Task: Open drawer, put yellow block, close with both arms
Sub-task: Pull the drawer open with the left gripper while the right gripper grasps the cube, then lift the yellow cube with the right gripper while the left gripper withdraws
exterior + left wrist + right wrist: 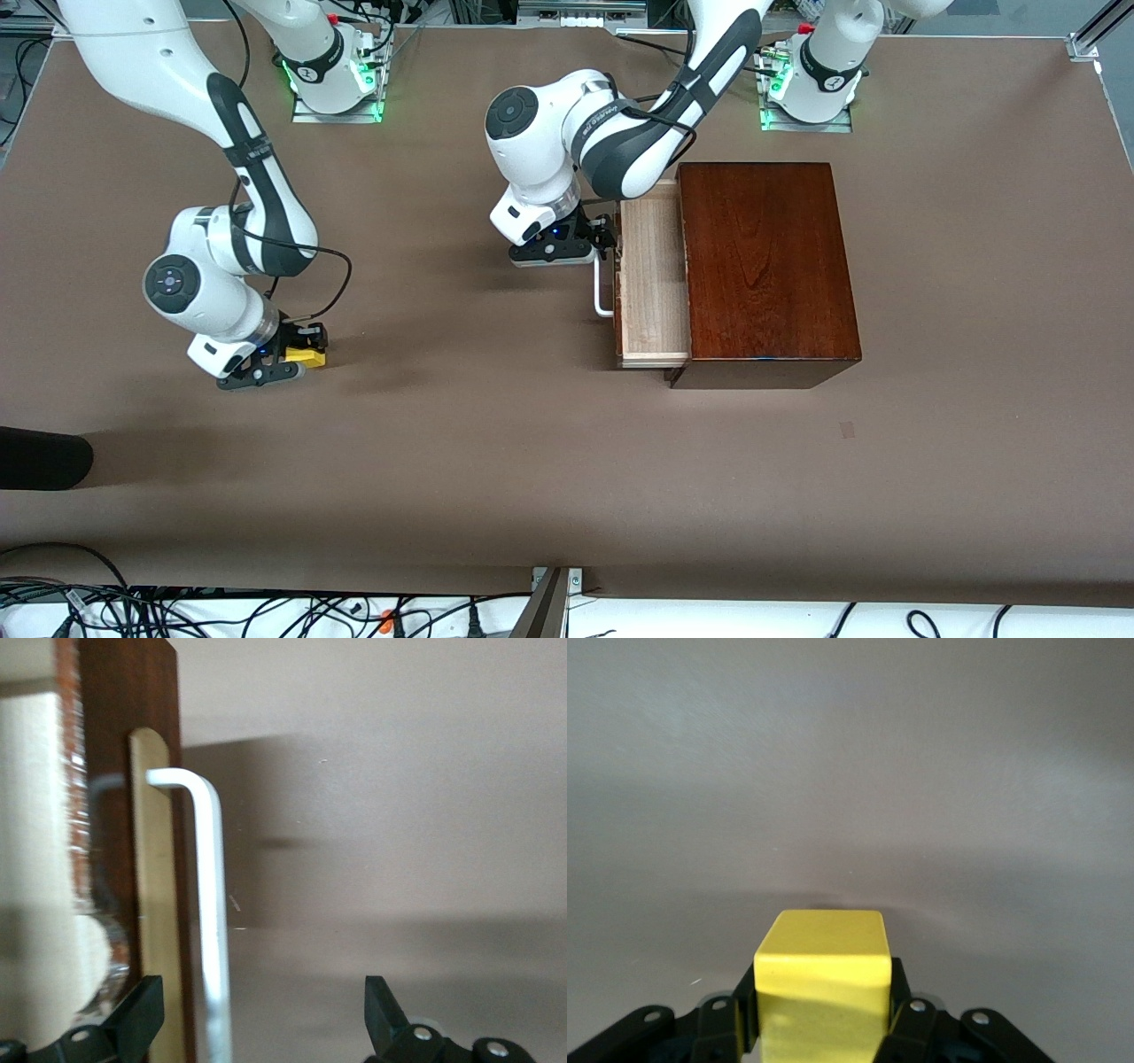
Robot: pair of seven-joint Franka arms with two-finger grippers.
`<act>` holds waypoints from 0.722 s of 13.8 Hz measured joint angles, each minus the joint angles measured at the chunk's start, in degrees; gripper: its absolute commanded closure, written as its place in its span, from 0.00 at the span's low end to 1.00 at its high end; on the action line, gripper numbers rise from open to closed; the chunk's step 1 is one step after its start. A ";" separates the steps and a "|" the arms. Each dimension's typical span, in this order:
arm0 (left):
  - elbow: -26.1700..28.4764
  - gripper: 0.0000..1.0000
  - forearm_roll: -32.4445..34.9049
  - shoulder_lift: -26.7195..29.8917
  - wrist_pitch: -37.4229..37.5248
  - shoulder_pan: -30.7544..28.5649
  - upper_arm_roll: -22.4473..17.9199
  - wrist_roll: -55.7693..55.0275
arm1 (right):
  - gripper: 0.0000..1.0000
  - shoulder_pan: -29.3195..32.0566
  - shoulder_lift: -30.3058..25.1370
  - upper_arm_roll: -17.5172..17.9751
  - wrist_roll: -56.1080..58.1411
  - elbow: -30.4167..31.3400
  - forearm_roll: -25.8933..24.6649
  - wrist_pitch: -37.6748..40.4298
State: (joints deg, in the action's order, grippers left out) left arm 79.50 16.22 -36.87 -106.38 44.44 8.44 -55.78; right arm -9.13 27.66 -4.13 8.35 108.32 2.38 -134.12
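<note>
The mahogany box (766, 266) stands toward the left arm's end of the table. Its drawer (654, 283) is pulled partly out, and the pale wood tray shows empty. My left gripper (602, 241) is open at the white handle (602, 288). In the left wrist view the handle bar (213, 904) runs between the spread fingers (146, 1005), close to one of them, with the left gripper (266, 1005) not clamped on it. My right gripper (297, 356) is shut on the yellow block (310, 356), low at the table toward the right arm's end. The block (822, 979) sits between the right gripper's (822, 1019) fingers.
A black rounded object (40, 458) lies at the table's edge toward the right arm's end, nearer the front camera. Cables run along the near edge (266, 611). A small dark mark (847, 430) is on the brown table nearer the camera than the box.
</note>
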 measured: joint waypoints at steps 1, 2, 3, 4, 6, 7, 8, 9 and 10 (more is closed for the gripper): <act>-1.93 0.00 -0.06 0.27 2.91 -0.14 -0.02 1.16 | 0.77 -0.01 -0.91 0.30 0.64 -2.17 0.00 3.68; -3.99 0.00 -0.64 0.85 5.87 -0.45 -0.08 2.46 | 0.77 -0.04 -1.90 0.81 1.39 -4.54 0.00 7.58; -5.82 0.00 -1.98 1.77 8.51 -1.03 -0.22 4.11 | 0.77 -0.06 -2.85 1.41 2.00 -6.96 0.00 11.85; -7.24 0.00 -3.49 3.20 10.87 -2.19 -0.42 6.45 | 0.77 -0.09 -3.79 2.15 2.78 -9.31 0.01 16.63; -8.42 0.00 -5.77 6.81 14.84 -6.08 -0.62 12.15 | 0.77 -0.12 -5.26 3.91 3.99 -12.02 0.09 22.99; -8.62 0.00 -6.51 8.76 16.94 -8.59 -0.70 15.57 | 0.77 -0.11 -5.81 5.20 4.14 -12.71 0.14 24.05; -8.69 0.00 -7.28 10.64 18.94 -11.39 -0.79 19.67 | 0.77 -0.14 -6.10 6.93 4.22 -13.40 0.15 24.44; -8.71 0.00 -7.89 12.38 20.63 -14.34 -0.86 24.09 | 0.77 -0.25 -6.17 8.79 4.31 -14.29 0.15 24.68; -8.73 0.00 -8.32 14.04 22.10 -17.57 -0.92 28.77 | 0.76 -0.57 -6.17 10.59 4.46 -15.19 0.13 24.79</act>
State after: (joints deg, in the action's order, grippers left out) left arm 70.78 7.90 -22.82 -84.28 26.86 7.52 -27.01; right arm -9.71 21.50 6.46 12.81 93.13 2.52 -109.32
